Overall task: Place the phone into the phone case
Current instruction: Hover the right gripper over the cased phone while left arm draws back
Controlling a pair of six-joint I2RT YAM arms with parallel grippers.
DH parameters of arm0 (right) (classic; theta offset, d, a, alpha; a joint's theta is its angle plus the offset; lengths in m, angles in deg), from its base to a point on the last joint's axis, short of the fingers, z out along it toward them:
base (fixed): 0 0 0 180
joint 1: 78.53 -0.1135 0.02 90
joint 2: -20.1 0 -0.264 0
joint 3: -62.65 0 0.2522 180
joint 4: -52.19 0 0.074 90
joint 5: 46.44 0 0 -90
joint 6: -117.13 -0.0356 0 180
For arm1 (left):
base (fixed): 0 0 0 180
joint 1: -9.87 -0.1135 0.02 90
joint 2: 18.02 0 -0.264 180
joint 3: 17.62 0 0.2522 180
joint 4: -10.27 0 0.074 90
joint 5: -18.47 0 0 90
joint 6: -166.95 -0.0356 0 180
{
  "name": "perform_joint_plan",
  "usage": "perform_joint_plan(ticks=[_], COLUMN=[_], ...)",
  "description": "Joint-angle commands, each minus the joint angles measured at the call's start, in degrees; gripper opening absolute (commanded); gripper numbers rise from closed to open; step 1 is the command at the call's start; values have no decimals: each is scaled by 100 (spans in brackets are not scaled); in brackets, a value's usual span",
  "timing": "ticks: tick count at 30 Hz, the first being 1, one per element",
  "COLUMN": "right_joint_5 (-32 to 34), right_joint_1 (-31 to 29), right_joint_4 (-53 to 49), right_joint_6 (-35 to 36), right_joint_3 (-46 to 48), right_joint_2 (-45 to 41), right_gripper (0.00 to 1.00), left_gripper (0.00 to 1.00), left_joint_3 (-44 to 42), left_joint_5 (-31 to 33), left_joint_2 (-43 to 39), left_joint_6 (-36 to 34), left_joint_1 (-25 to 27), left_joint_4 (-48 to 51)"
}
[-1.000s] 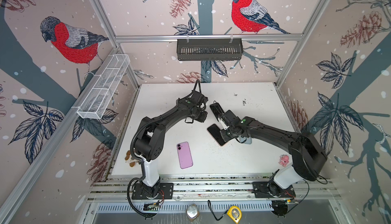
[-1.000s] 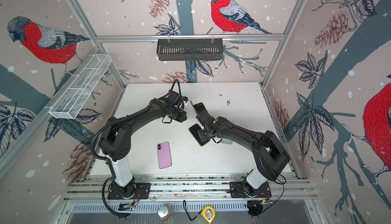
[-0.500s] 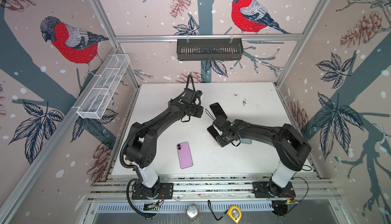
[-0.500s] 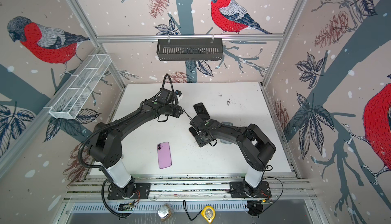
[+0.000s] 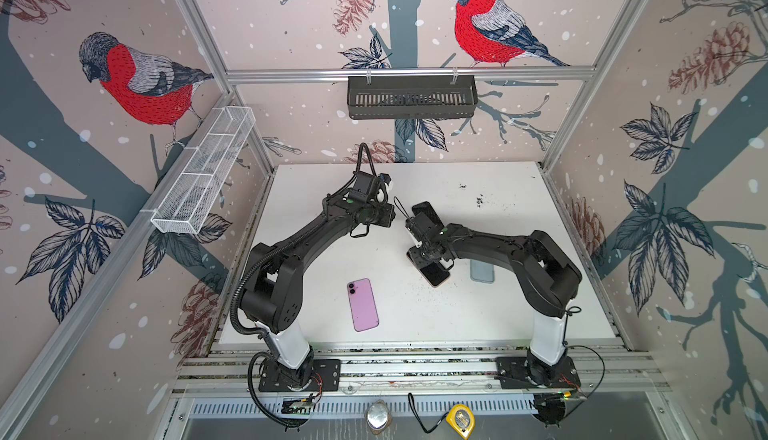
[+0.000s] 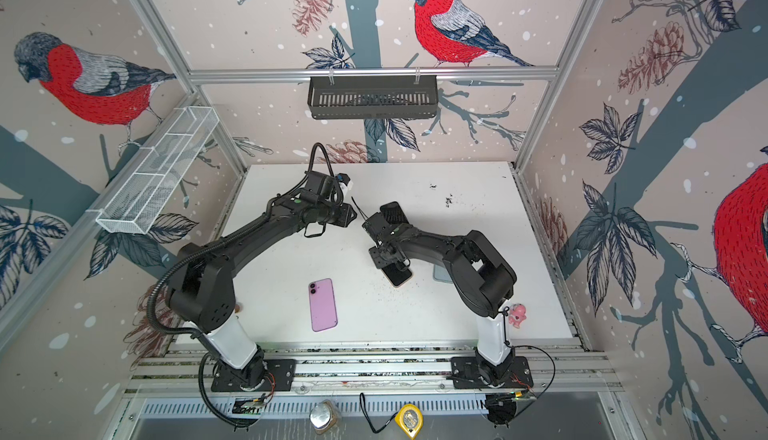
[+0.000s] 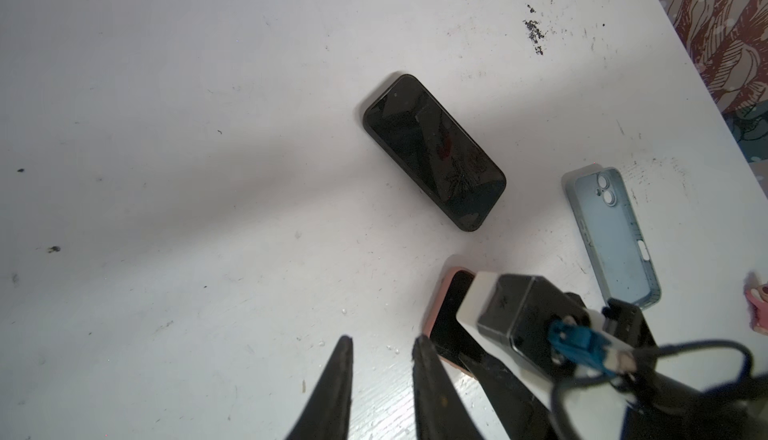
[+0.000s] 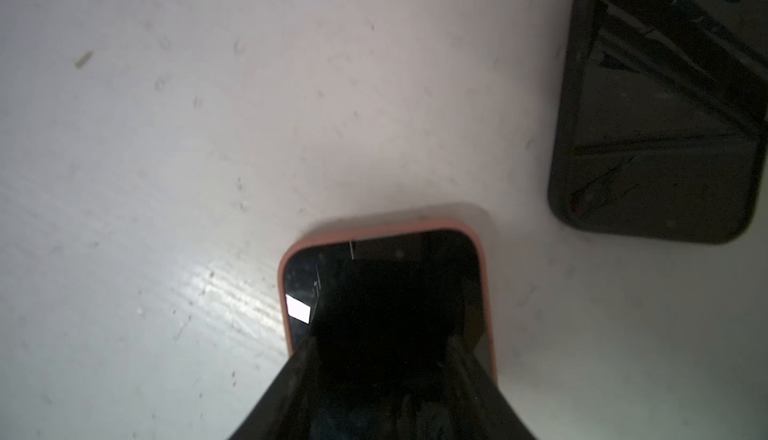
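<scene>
White laminate worktop [image 5: 457, 313], matt, scuffed and lightly gritted. Low friction assumed, so sideways pushes judged likely to slide anything lying on it. Press straight down, never across.

Task's phone [image 8: 399, 259] found face up inside salmon case [image 8: 386, 230], flat on worktop beneath right hand [image 8: 384, 350], right of centre in both top views. Appears seated at the visible end, with rim even around the glass. Other end hidden by the hand, seating there not verifiable. Right fingers spread to roughly phone width; not yet clamped on the long edges.

Step in hand judged as reaching to grasp the phone. Close on the long edges, then lift vertically to avoid dragging the case.

Left hand [image 7: 383, 340] poised near, above worktop, tapered black fingers [image 7: 340, 384] parted by a narrow gap, holding nothing. Keep clear, or lower to brace the case end.

Materials:
- Salmon case: rounded corners, soft-looking, probably rubbery and forgiving.
- Phone glass: glossy, hard, likely slippery.
- Black phone [image 7: 434, 153]: lying apart, reflections on the glass.
- Purple phone [image 5: 363, 305]: face down, well apart.
- Pale blue case [image 7: 613, 238]: empty, speckled.
- Dark crumbs [image 7: 534, 31]: scattered toward the back.
</scene>
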Motion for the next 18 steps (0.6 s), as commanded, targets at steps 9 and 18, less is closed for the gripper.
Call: perform_joint_plan(ticks=[9,18], right_joint_5=[-51,282], right_joint_1=[116,-70], right_joint_4=[-1079,-940], right_joint_6=[146,159], right_joint_3=[-475,-78], right_joint_2=[517,-596], right_gripper=[51,78], left_gripper=[27,27], left_joint_3=[63,44], left_joint_5=[-698,-691], left_joint_2=[80,57], left_joint_6=[37,8], left_joint_1=[-175,-181], left_joint_4=[-284,-317])
